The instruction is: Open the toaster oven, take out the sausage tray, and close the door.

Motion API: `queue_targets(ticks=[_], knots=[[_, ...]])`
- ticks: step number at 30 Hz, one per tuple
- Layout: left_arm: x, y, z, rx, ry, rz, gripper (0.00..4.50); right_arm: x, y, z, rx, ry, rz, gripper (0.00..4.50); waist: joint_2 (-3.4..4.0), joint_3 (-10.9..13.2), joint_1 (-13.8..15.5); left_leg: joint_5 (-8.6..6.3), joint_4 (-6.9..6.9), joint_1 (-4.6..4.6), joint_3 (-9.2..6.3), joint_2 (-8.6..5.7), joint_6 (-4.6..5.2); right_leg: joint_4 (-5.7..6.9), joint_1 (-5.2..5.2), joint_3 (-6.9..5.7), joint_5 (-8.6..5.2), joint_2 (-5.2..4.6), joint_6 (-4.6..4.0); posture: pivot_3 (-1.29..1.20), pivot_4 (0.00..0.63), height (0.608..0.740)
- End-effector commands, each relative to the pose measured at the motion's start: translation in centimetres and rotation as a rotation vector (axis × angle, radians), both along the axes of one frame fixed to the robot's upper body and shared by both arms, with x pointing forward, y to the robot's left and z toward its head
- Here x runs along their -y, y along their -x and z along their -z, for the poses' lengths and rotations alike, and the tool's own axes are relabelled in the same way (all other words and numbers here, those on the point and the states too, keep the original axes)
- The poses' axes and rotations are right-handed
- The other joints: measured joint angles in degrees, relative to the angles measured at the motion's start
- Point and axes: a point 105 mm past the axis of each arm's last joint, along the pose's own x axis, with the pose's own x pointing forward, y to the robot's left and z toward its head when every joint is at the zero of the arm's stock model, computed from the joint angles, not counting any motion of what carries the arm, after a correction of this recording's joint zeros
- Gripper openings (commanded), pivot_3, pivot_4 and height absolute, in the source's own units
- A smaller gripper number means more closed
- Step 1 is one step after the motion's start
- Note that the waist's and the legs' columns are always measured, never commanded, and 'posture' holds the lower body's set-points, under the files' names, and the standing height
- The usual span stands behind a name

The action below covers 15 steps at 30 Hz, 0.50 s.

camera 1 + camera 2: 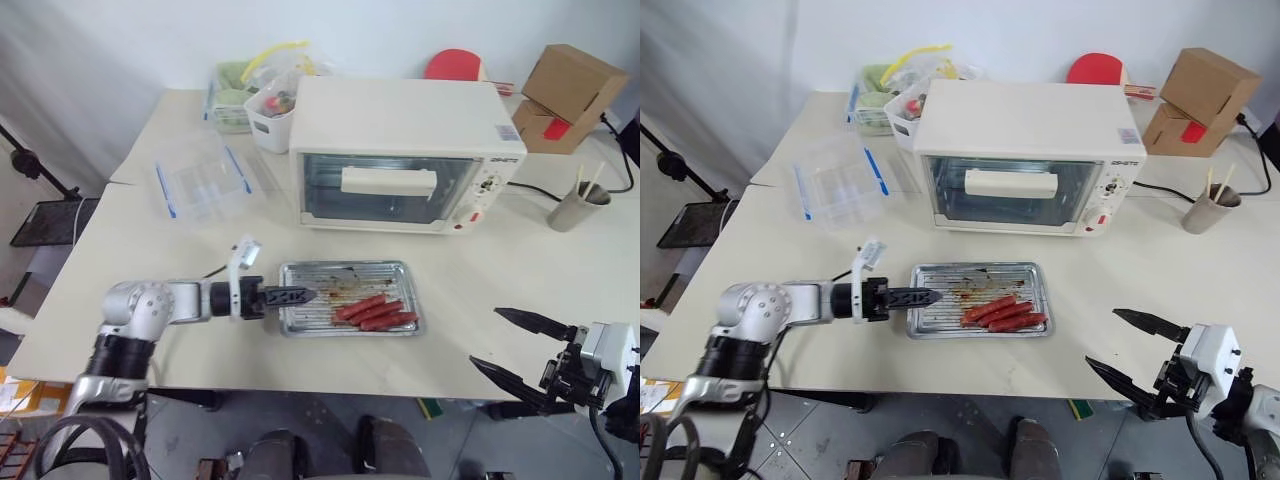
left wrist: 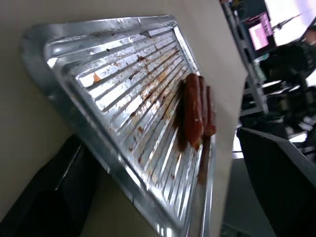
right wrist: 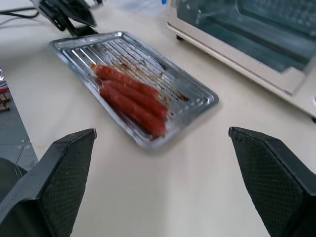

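Tray (image 1: 346, 298) of sausages (image 1: 377, 313) sits flat on the table (image 1: 130, 270) in front of the oven (image 1: 407, 155), out and set down, so the take-out part looks done. From the head view the oven door (image 1: 386, 188) looks shut, handle (image 1: 388, 181) flush with the front; my read is the task is near its end. Left gripper (image 1: 296, 295) lies level at the tray's left rim, fingers over the rim; spread is hard to read here. Right gripper (image 1: 522, 345) hangs off the table's near edge, well right of the tray, jaws wide, empty. Open table around the tray on its near and right sides; plastic container (image 1: 198, 180) sits back left, cup (image 1: 577, 207) back right, both well apart from the tray.

Left wrist view: ridged tray (image 2: 128, 98) close up, sausages (image 2: 196, 111) at the far end. Dark fingers (image 2: 49, 197) stand wide, one either side of the near rim, nothing clamped, so the tray looks let go. Table edge runs just past the tray's far side, so a pull straight back seems the safe exit.

Right wrist view: fingers (image 3: 54, 173) spread wide, empty, aimed at bare table short of the tray (image 3: 197, 96). Sausages (image 3: 131, 98) lie toward its near end. Oven glass (image 3: 256, 29) sits beyond, apart from the tray, with a bare strip between them. Left gripper (image 3: 69, 15) shows at the tray's far corner.
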Motion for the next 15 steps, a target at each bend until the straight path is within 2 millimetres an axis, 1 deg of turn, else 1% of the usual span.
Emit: queue_targets(ticks=[1,4,5,6,7,8,10,13,15], knots=[[-4.1,0.8,0.0,0.254,-0.129,-0.002,4.49,0.1,-0.5,-0.6,0.021,0.017,-0.031,4.50,-0.03,0.02,-0.48,0.03,-0.14,0.07,0.06,0.04,-0.05,0.00,-0.05,0.02,-0.05,0.01,-0.09,0.00,0.150,0.740],[-5.5,1.0,-0.9,0.458,-0.179,-0.010,4.49,0.2,-0.8,-0.7,0.017,0.020,-0.050,4.50,-0.04,0.07,-0.07,0.04,-0.39,0.11,0.11,0.15,-0.09,0.03,-0.22,-0.02,-0.16,0.04,-0.29,0.00,0.150,0.740],[-5.9,1.1,-1.4,0.596,-0.221,-0.007,4.49,0.2,-0.9,-0.8,0.013,0.025,-0.064,4.50,-0.06,0.09,0.19,0.04,-0.39,0.05,0.10,0.16,-0.09,0.03,-0.27,-0.03,-0.17,0.04,-0.31,0.00,0.150,0.740],[-6.2,1.3,-1.8,0.691,-0.252,0.001,4.49,0.3,-1.0,-0.8,0.011,0.028,-0.074,4.50,-0.05,0.10,0.33,0.04,-0.37,-0.09,0.02,0.16,-0.09,0.01,-0.33,-0.08,-0.17,0.00,-0.31,0.00,0.150,0.740],[-6.5,2.1,-1.7,0.788,-0.304,0.051,4.49,0.3,-1.2,-1.0,0.011,0.034,-0.092,4.50,-0.05,0.10,0.60,0.02,-0.33,-0.20,0.01,0.14,-0.06,-0.02,-0.41,-0.09,-0.17,-0.04,-0.30,0.00,0.150,0.740],[-6.8,2.9,-1.4,0.847,-0.337,0.097,4.49,0.3,-1.4,-1.2,0.013,0.039,-0.109,4.50,-0.09,0.12,0.64,0.01,-0.31,-0.29,0.00,0.13,-0.03,-0.05,-0.45,-0.11,-0.16,-0.08,-0.29,0.00,0.150,0.740],[-7.2,3.8,-1.1,0.897,-0.362,0.146,4.49,0.3,-1.6,-1.5,0.016,0.044,-0.126,4.50,-0.10,0.12,0.69,-0.05,-0.23,-0.54,0.00,0.13,0.07,-0.10,-0.64,-0.14,-0.14,-0.10,-0.26,0.00,0.150,0.740],[-7.6,4.7,-1.8,0.923,-0.346,0.110,4.49,0.0,-2.1,-2.2,0.028,0.058,-0.173,4.50,-0.11,0.14,0.96,0.05,-0.16,-0.82,0.01,0.12,0.40,-0.01,-0.94,-0.23,-0.13,-0.13,-0.24,0.00,0.150,0.740],[-7.6,4.9,-2.2,0.937,-0.341,0.077,4.49,-0.2,-2.3,-2.3,0.029,0.062,-0.194,4.50,-0.13,0.15,1.17,0.07,-0.16,-0.84,0.02,0.12,0.54,0.00,-0.98,-0.27,-0.12,-0.13,-0.23,0.00,0.150,0.740]])
